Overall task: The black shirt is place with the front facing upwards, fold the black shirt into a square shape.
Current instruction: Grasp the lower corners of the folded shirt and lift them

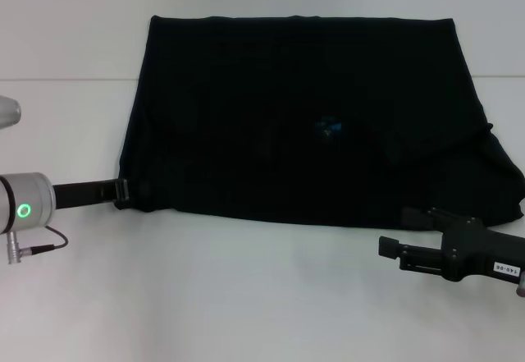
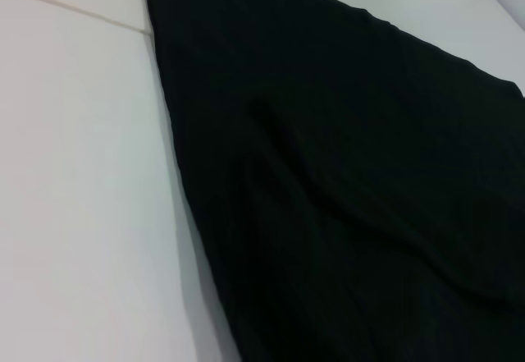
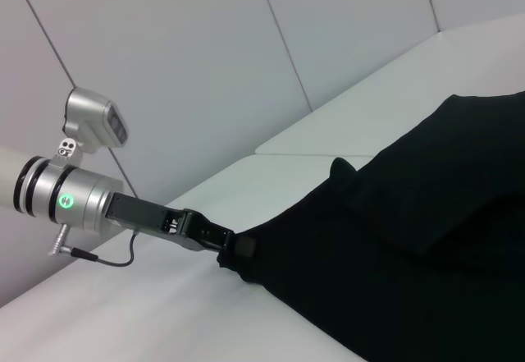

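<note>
The black shirt (image 1: pixel 303 107) lies flat on the white table (image 1: pixel 246 296), its sides folded in. A small blue label (image 1: pixel 330 126) shows at its middle; no white lettering shows. My left gripper (image 1: pixel 125 193) is at the shirt's near left corner, fingers closing on the cloth edge. It also shows in the right wrist view (image 3: pixel 239 251), touching that corner. My right gripper (image 1: pixel 395 231) is at the near right edge, jaws apart, one finger (image 1: pixel 418 214) at the hem. The left wrist view shows only the shirt's cloth (image 2: pixel 344 173), the table and a bit of wall.
Bare white table top lies in front of the shirt and to its left (image 1: pixel 66 132). A seam line crosses the table behind (image 1: pixel 66 79). White wall panels (image 3: pixel 205 50) stand beyond the table in the right wrist view.
</note>
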Available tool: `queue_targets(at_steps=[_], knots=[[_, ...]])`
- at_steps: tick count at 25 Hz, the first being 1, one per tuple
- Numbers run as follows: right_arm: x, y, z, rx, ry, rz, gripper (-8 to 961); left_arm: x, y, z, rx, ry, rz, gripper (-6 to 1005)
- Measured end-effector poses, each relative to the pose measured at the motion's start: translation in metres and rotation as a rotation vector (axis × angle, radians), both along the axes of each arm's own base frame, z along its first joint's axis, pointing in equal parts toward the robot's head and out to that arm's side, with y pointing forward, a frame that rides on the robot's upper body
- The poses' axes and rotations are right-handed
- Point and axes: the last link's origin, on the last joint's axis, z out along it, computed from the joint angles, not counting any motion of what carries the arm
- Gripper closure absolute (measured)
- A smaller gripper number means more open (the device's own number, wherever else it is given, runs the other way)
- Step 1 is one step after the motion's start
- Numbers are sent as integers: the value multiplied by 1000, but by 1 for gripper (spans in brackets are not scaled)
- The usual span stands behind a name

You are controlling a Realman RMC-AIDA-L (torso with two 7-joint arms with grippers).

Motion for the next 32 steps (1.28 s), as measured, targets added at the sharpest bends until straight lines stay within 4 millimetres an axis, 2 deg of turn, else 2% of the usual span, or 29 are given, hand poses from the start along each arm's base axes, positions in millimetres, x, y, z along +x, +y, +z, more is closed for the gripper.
queue_targets(at_steps=[3, 6, 8, 10, 11, 12, 13, 18, 22, 24, 25, 26, 32], knots=[[1, 0, 1, 1, 0, -3, 15, 0, -1, 0, -4, -1, -5, 834], [2, 2, 6, -1, 3, -24, 15, 0, -2, 0, -11, 2, -21, 889], [5, 8, 16, -9, 0, -75, 16, 1, -2, 0, -16, 1, -26, 926], [9, 19, 37, -17, -20, -171, 16, 1, -3, 0, -23, 1, -31, 943], [12, 30, 61, -34, -53, -285, 16, 1, -3, 0, -26, 1, -33, 943], [12, 30, 61, -34, -53, -285, 16, 1, -4, 0, -28, 0, -35, 942], [13, 36, 74, -47, -74, -347, 16, 1, -4, 0, -28, -1, -35, 941], [1, 64, 140, -82, -261, -690, 17, 1, -5, 1, -32, -7, -36, 937], [-7, 75, 151, -61, -392, -776, 17, 2, -6, 1, -43, -16, -39, 934], [-9, 82, 149, -54, -470, -798, 18, 2, -6, 2, -45, -23, -40, 933], [-9, 89, 143, -48, -528, -815, 18, 3, -6, 3, -47, -29, -40, 932], [-9, 89, 143, -48, -528, -815, 18, 3, -6, 3, -47, -29, -40, 931], [-5, 99, 113, -83, -534, -805, 19, 4, -7, 2, -52, -33, -42, 927]])
